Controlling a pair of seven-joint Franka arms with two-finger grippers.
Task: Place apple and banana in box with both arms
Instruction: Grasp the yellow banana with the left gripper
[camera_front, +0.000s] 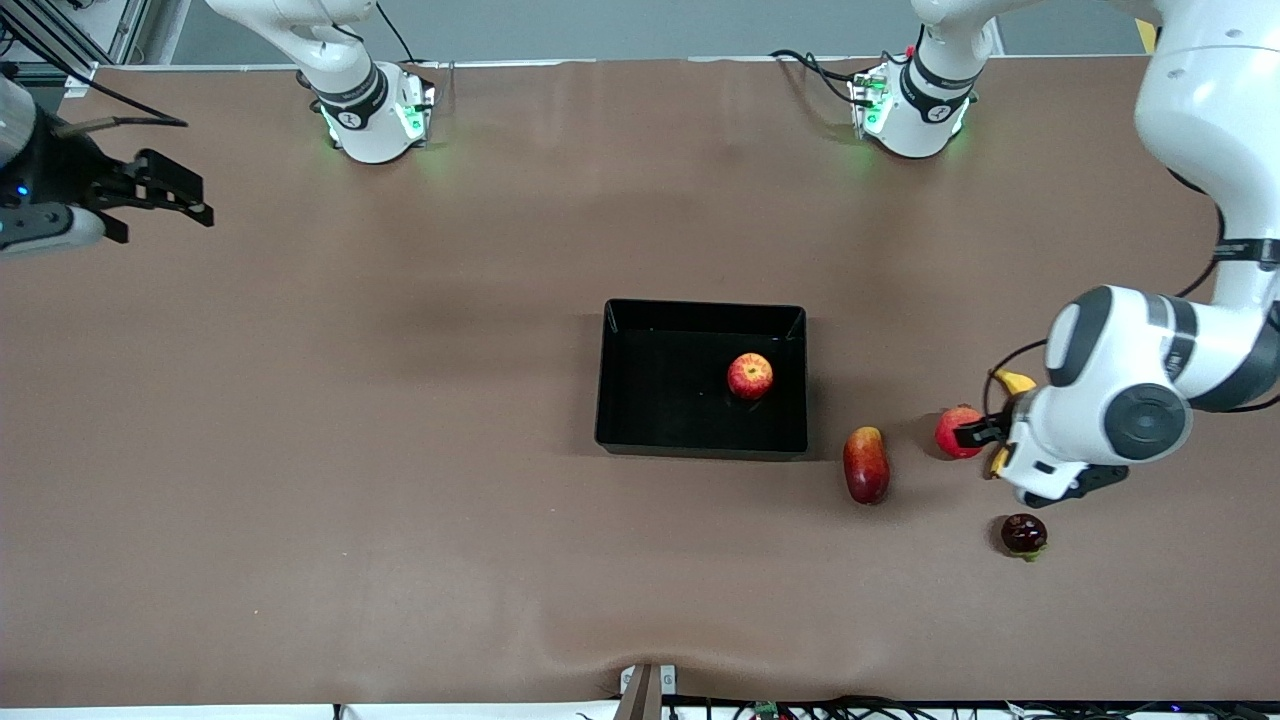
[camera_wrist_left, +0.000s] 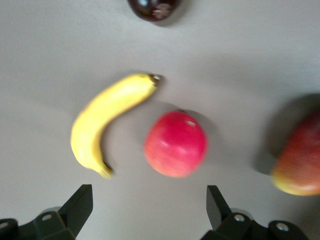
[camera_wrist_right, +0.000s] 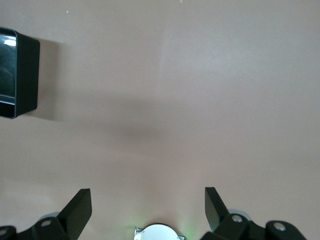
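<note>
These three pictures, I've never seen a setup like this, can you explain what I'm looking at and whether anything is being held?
Two white robot arms stand at a brown table. The big picture looks down from across it; the other two come from cameras on each arm's wrist. The apple lies in the black box. Beside the box, toward the left arm's end, lie a mango, a pinkish-red fruit, the banana and a dark fruit. The left gripper hangs open over the banana and pinkish-red fruit. The right gripper waits open at the other end. Nothing is held.

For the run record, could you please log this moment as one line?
apple: in box | banana: on table | left gripper: open over banana | right gripper: open, waiting
</note>
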